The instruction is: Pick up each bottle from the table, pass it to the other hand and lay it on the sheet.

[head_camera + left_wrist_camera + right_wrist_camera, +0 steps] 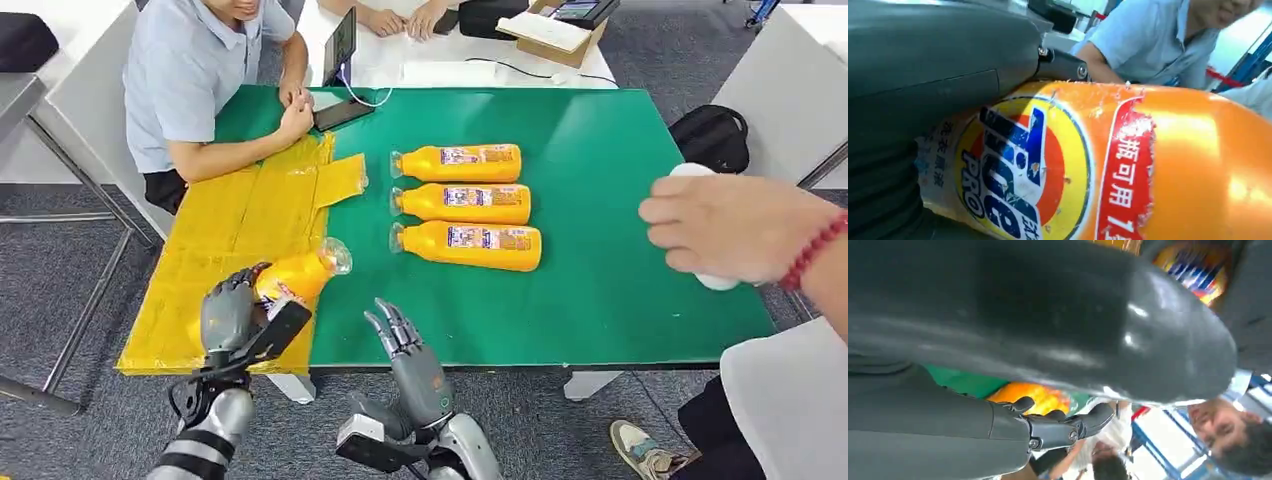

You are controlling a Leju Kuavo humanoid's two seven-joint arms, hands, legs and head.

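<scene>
Green tabletop (620, 290) is filling my head view, with a yellow sheet (225, 235) lying along its left edge. I am holding a bottle (300, 275) in my left hand (232, 312), fingers wrapped round its lower body, cap end tilting up and away over the sheet's near right corner. My left wrist view is looking straight onto its label, pressed against the palm. My right hand (405, 345) is hanging just beside it with fingers spread and nothing in them, apart from the bottle. Three more bottles (465, 205) are lying in a row on the green, caps toward the sheet. One person is sitting at the far left, forearms resting by the sheet, and another person's hand (735, 225) is reaching in from the right over a white object.

I am judging the lay-down as the risky part: the bottle is round and glossy, so releasing it while tilted could let it roll off the sheet's near edge. Lowering too far left could crowd the seated person's arms.
</scene>
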